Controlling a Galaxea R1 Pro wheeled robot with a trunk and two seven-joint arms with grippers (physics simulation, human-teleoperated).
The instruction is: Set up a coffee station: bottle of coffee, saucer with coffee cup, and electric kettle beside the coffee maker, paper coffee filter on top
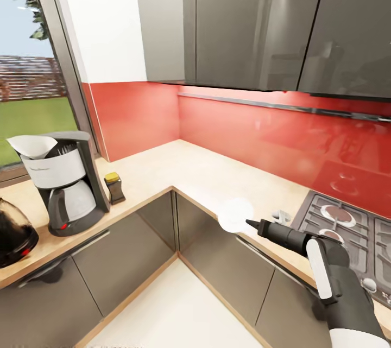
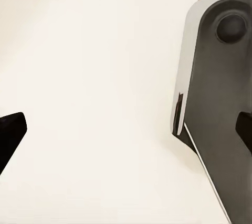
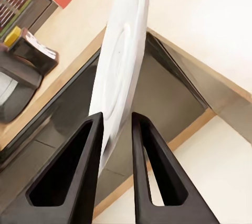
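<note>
The black and silver coffee maker (image 1: 62, 188) stands on the left run of the kitchen countertop (image 1: 179, 169), with the white paper coffee filter (image 1: 33, 145) on its top. Right beside it sits the yellow-capped bottle of coffee (image 1: 114, 187) (image 3: 31, 51). The electric kettle (image 1: 13, 234) is at the far left edge. My right gripper (image 1: 251, 223) (image 3: 116, 124) is shut on the rim of the white saucer (image 1: 235, 214) (image 3: 123, 72), holding it on edge above the counter's front edge near the corner. My left gripper (image 2: 126, 132) is open over pale floor. The coffee cup is out of view.
A gas hob (image 1: 347, 228) is set into the right run of the counter, with a small pale object (image 1: 281, 216) just left of it. Glossy grey wall cabinets (image 1: 260, 22) hang above a red backsplash (image 1: 260, 136). A window (image 1: 32, 87) lies at the left.
</note>
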